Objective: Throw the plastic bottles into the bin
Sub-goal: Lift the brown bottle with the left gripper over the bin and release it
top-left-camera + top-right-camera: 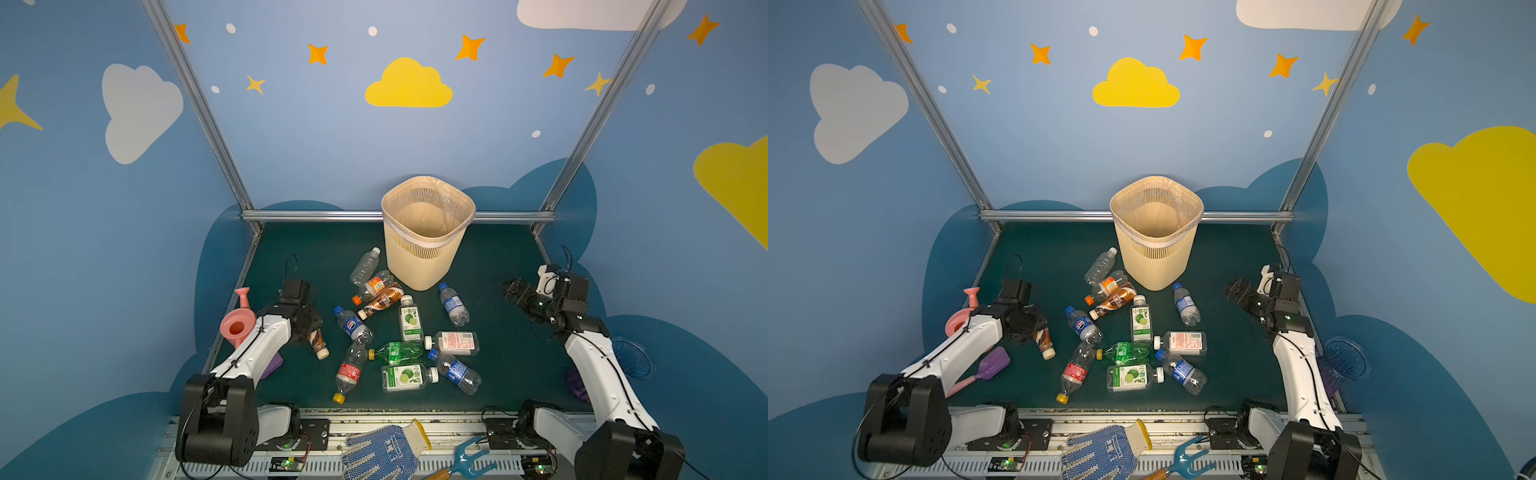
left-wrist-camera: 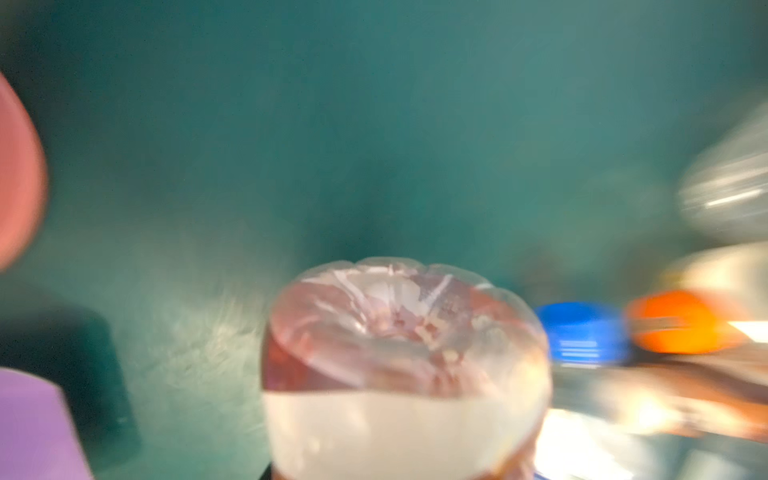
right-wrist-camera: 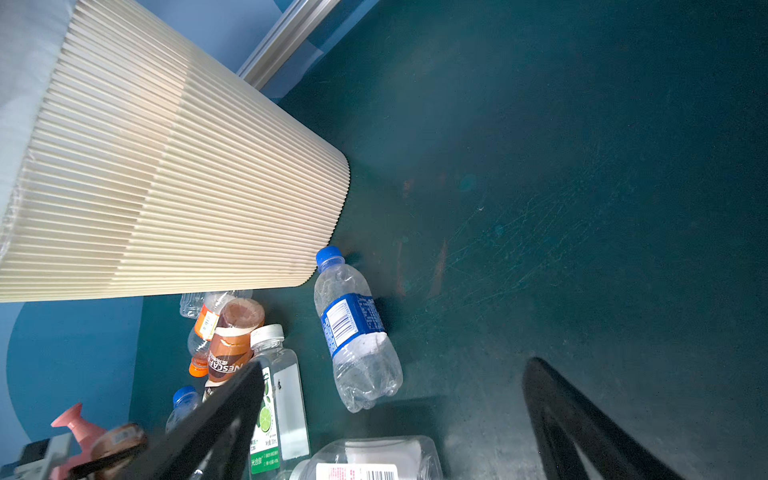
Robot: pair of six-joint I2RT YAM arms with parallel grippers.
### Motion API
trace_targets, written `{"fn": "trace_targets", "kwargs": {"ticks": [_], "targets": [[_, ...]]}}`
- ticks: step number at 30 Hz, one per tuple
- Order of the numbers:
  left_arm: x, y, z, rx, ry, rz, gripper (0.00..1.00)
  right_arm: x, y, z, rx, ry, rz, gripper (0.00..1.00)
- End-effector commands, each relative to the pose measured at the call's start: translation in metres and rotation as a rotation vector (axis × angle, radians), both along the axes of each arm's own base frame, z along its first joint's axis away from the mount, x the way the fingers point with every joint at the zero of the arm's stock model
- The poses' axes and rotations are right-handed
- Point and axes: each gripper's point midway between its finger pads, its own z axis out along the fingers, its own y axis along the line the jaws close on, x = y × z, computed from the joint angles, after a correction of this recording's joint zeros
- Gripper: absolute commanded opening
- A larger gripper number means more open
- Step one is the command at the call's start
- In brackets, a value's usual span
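Bin (image 1: pixel 419 262): beige, upright, rear centre of green mat (image 1: pixel 507 365). Plastic bottles (image 1: pixel 409 320): lying scattered on the mat before the bin. Right gripper (image 1: pixel 508 289): jaws spread, empty. Left gripper (image 1: pixel 311 332): pinching brown bottle (image 1: pixel 319 345), left of the scatter.

The bin (image 1: pixel 419 266) is beige plastic with fine ribs, a bit dull; its liner (image 3: pixel 25 62) is thin, filmy and see-through; the plastic bottles (image 1: pixel 455 309) are clear and shiny, with glossy printed labels; the brown-wrapped bottle (image 2: pixel 399 353) has a clear, shiny, bumpy bottom; the table (image 3: pixel 582 166) has a dark green matt top, scuffed with fine scratches; the rails (image 1: pixel 316 215) are smooth silvery metal; the glove (image 1: pixel 386 453) is knitted cloth with blue dots; the watering can (image 1: pixel 237 326) is smooth, dull pink plastic.
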Motion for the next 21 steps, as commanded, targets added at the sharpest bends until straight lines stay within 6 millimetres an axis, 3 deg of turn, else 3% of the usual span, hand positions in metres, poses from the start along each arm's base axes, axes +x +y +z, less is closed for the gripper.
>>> {"fn": "trace_targets", "kwargs": {"ticks": [1, 2, 4, 7, 9, 11, 13, 15, 17, 19, 21], "targets": [[0.04, 0.004, 0.105, 0.035, -0.314, -0.02, 0.4, 0.004, -0.005, 0.006, -0.031, -0.014, -0.002, 0.97], [0.048, 0.006, 0.137, 0.046, -0.398, -0.021, 0.41, 0.005, -0.006, 0.008, -0.035, -0.016, -0.004, 0.97], [0.061, 0.012, 0.226, 0.075, -0.608, -0.006, 0.42, 0.006, -0.008, 0.011, -0.045, -0.02, -0.008, 0.97], [0.069, 0.012, 0.341, 0.06, -0.888, 0.006, 0.42, 0.006, -0.012, 0.017, -0.06, -0.034, -0.024, 0.97], [0.075, 0.002, 0.396, -0.007, -1.042, -0.02, 0.42, 0.004, -0.014, 0.021, -0.065, -0.047, -0.032, 0.97], [0.087, -0.017, 0.436, -0.095, -1.172, -0.086, 0.41, 0.002, -0.015, 0.026, -0.069, -0.064, -0.037, 0.97], [0.104, -0.037, 0.449, -0.157, -1.209, -0.121, 0.41, -0.002, -0.017, 0.029, -0.075, -0.074, -0.048, 0.97], [0.128, -0.071, 0.442, -0.176, -1.175, -0.189, 0.42, -0.005, -0.019, 0.032, -0.08, -0.086, -0.056, 0.97], [0.151, -0.117, 0.426, -0.183, -1.115, -0.278, 0.44, -0.007, -0.018, 0.033, -0.072, -0.093, -0.057, 0.97], [0.183, -0.176, 0.392, -0.209, -0.984, -0.387, 0.48, -0.007, -0.015, 0.033, -0.056, -0.096, -0.045, 0.97], [0.202, -0.224, 0.362, -0.213, -0.828, -0.494, 0.54, -0.007, -0.012, 0.031, -0.047, -0.084, -0.031, 0.97]]}}
